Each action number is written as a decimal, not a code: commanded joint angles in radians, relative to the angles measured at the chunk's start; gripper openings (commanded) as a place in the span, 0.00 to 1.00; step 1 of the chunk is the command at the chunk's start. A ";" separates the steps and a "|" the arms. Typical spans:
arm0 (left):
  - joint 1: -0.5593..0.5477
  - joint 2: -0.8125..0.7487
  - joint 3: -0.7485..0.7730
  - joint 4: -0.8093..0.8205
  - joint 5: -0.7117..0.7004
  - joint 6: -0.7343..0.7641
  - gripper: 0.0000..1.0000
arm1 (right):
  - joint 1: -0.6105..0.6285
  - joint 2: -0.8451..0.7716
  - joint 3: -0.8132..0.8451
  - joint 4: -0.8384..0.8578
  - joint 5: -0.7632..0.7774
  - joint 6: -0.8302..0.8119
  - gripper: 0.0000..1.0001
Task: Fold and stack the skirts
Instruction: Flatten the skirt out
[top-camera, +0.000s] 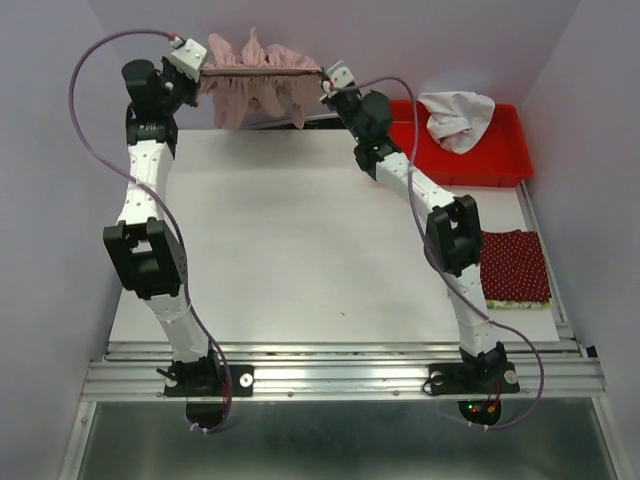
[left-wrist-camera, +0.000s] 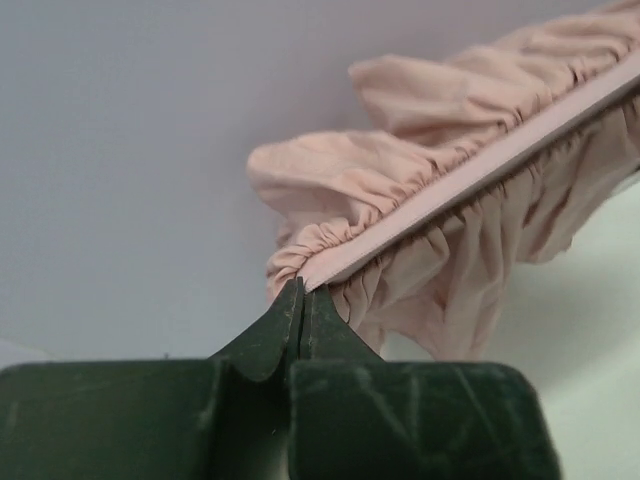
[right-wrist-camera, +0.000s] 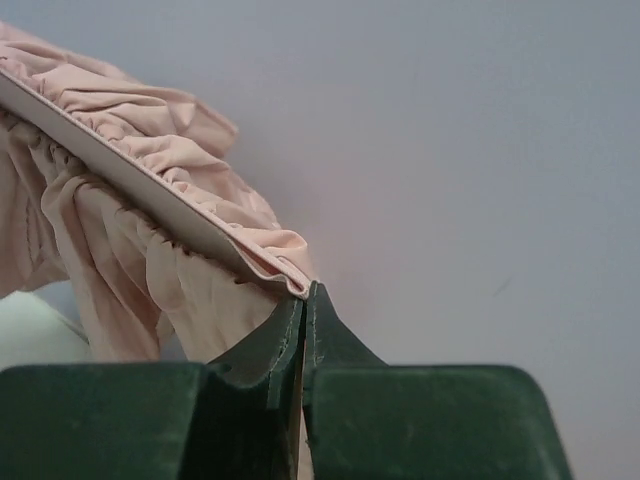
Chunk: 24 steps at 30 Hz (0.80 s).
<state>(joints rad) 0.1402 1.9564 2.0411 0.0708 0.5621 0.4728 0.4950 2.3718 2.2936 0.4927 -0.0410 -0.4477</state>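
The dark red skirt (top-camera: 515, 265) lay folded; the pink skirt (top-camera: 255, 85) hung unfolded, its waistband ends clamped in the jaws of the left gripper (top-camera: 203, 70) and right gripper (top-camera: 322, 74).

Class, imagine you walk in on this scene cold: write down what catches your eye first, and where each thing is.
First, the dusty-pink skirt, stretched by its waistband in the air between the left gripper and the right gripper, above the far edge of the table. Next, the red bin at the far right with a white cloth in it, and the folded dark red dotted skirt at the table's right edge.
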 joint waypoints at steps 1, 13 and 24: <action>0.000 -0.097 -0.272 0.292 -0.186 0.226 0.00 | -0.099 -0.074 -0.279 0.414 -0.006 -0.196 0.01; -0.136 -0.247 -1.153 0.678 -0.372 0.607 0.00 | -0.056 -0.029 -1.078 0.983 -0.232 -0.490 0.01; -0.136 -0.350 -1.119 0.612 -0.433 0.498 0.00 | -0.056 -0.210 -1.093 0.818 -0.131 -0.387 0.01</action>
<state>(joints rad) -0.0372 1.6390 0.8501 0.6407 0.2920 1.0115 0.4793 2.2082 1.1290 1.2579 -0.3279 -0.8616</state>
